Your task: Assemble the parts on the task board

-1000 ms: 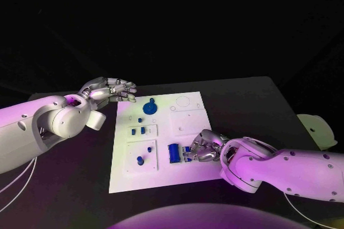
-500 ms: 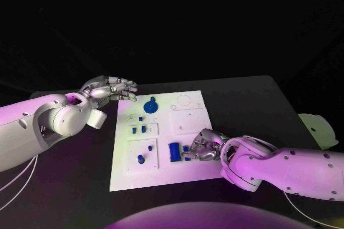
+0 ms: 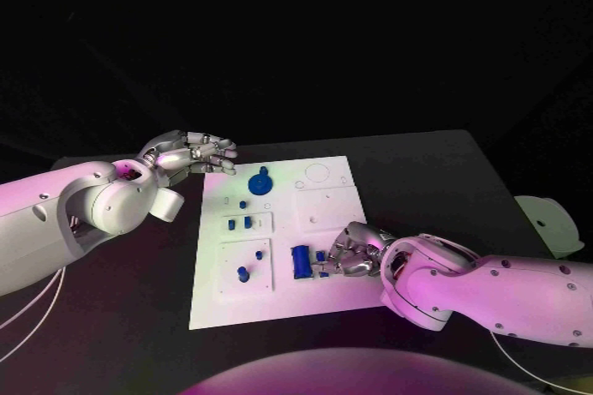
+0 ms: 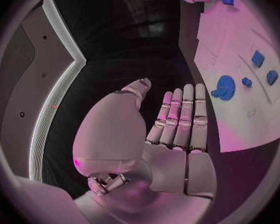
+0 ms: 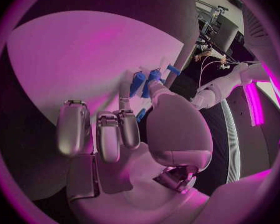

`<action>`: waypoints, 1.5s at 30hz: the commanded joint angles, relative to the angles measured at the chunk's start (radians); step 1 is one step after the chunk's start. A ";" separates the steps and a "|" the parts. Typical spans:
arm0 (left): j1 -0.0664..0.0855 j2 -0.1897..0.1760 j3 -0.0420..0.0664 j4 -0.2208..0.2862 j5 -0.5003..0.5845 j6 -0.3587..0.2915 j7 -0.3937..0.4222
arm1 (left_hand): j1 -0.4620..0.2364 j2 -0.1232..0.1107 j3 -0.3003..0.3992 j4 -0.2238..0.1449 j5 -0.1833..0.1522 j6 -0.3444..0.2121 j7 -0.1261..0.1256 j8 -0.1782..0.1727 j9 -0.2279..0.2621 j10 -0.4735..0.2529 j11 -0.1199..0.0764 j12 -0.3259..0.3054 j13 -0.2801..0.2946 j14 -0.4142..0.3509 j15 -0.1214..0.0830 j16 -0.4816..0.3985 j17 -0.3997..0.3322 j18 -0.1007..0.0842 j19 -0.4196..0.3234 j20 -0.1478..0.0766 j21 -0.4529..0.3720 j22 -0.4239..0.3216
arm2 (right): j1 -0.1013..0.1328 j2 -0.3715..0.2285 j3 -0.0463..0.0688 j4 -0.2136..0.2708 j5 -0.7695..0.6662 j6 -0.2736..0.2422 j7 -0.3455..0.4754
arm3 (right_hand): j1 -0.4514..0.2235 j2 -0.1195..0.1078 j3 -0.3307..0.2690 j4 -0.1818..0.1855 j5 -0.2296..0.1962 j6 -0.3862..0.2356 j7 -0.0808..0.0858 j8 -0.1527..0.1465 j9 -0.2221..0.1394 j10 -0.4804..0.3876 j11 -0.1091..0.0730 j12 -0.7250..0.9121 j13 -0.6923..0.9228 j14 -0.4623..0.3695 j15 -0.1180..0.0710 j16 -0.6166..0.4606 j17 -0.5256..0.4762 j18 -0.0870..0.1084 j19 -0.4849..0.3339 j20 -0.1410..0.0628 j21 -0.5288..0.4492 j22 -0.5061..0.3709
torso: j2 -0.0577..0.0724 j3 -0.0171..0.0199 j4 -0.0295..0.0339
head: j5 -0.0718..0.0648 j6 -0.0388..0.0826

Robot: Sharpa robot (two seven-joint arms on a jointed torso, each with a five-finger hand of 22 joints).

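The white task board (image 3: 324,213) lies mid-table. A round blue gear-like part (image 3: 259,185) sits near its far left corner, and small blue parts (image 3: 240,224) stand below it. My right hand (image 3: 351,252) hovers over the board's near right area; its thumb and a finger reach toward a small blue part (image 3: 324,264) beside a taller blue block (image 3: 301,262). In the right wrist view the thumb and fingertips (image 5: 126,87) stay apart, with blue pieces (image 5: 139,83) beyond them. My left hand (image 3: 193,154) hovers open off the board's far left corner, fingers straight (image 4: 180,115), holding nothing.
Two more small blue parts (image 3: 243,274) sit in the board's near left square. Empty round and square recesses (image 3: 324,176) mark its far right corner. The black table (image 3: 427,176) extends on the right, and a pale object (image 3: 550,224) lies past its right edge.
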 commanded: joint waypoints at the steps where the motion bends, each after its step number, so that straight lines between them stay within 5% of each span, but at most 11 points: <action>1: 0.001 0.000 0.001 0.003 -0.004 0.015 0.001 | 0.001 0.007 -0.006 -0.002 0.005 -0.006 0.013 0.005 0.001 -0.007 0.003 0.004 -0.001 -0.006 -0.001 0.005 0.002 0.005 0.007 0.000 -0.004 -0.001 | -0.001 -0.005 0.000 0.007 -0.013 0.015 0.006 | 0.007 0.011 -0.006 0.000 0.007 0.007 0.002 -0.004 0.002 0.043 -0.004 -0.005 0.165 0.102 -0.004 0.004 0.263 -0.002 0.028 -0.005 -0.003 0.185 | 0.000 0.0001 0.0001 | -0.001 0.001; 16: 0.001 0.000 0.001 0.003 -0.006 0.016 0.001 | 0.001 0.007 -0.007 -0.001 0.005 -0.007 0.013 0.005 0.001 -0.007 0.003 0.005 -0.001 -0.006 -0.001 0.005 0.002 0.005 0.007 0.000 -0.004 -0.001 | -0.002 -0.041 0.000 0.025 -0.044 0.055 0.044 | 0.096 0.015 -0.004 -0.002 -0.031 0.007 0.002 -0.013 0.000 0.044 -0.005 -0.003 0.168 0.102 -0.004 0.004 0.263 -0.003 0.029 -0.006 0.002 0.186 | 0.000 0.0006 -0.0006 | 0.007 -0.001; 32: 0.001 -0.001 0.001 0.004 -0.007 0.016 0.000 | 0.001 0.007 -0.007 -0.001 0.005 -0.007 0.013 0.005 0.001 -0.007 0.003 0.005 -0.001 -0.006 -0.001 0.005 0.002 0.005 0.007 0.000 -0.004 -0.001 | -0.002 -0.016 0.000 -0.017 -0.048 0.066 0.049 | 0.115 0.019 -0.004 -0.002 -0.048 0.009 0.001 -0.015 -0.001 0.046 -0.005 0.002 0.171 0.102 -0.004 0.004 0.263 -0.004 0.029 -0.006 0.005 0.187 | 0.001 0.0018 0.0024 | 0.009 -0.002; 45: 0.001 -0.003 0.001 0.004 -0.008 0.015 -0.001 | 0.001 0.007 -0.007 -0.001 0.005 -0.007 0.013 0.005 0.001 -0.007 0.003 0.005 -0.001 -0.006 -0.001 0.005 0.002 0.005 0.007 0.000 -0.004 -0.001 | -0.004 -0.010 0.000 -0.028 -0.045 0.060 0.071 | 0.117 0.022 -0.004 -0.001 -0.052 0.011 0.001 -0.014 -0.001 0.046 -0.005 0.000 0.170 0.102 -0.004 0.004 0.263 -0.004 0.029 -0.006 0.003 0.187 | -0.001 0.0008 -0.0010 | 0.012 -0.002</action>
